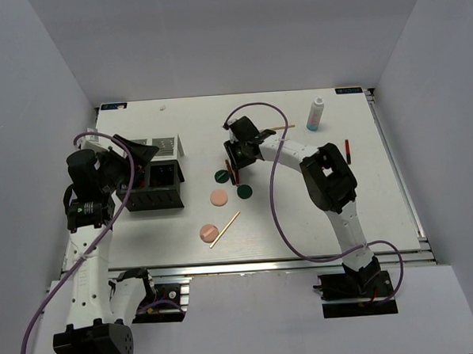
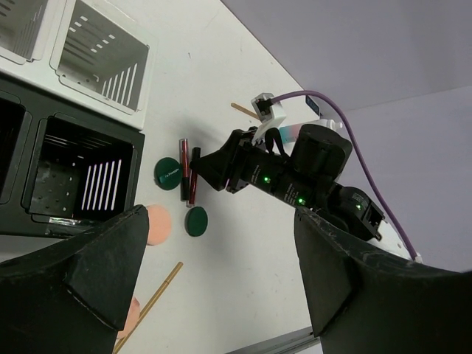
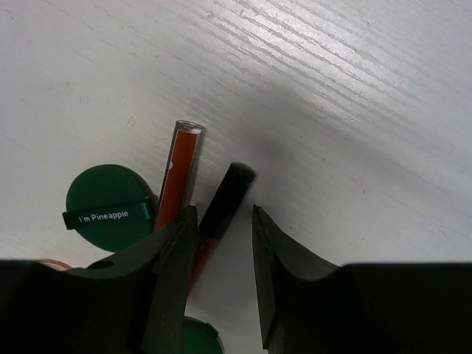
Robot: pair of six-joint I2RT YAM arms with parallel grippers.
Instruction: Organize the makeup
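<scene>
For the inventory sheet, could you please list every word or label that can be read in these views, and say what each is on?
"I'm Pineapple": white print across the green disc, read in the right wrist view.
Bottle: its label is too small to read.
Nothing else is legible.

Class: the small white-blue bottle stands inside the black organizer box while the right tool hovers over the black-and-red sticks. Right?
No. The top view shows the small white-blue bottle standing on the white table, not in the black organizer box.
</scene>
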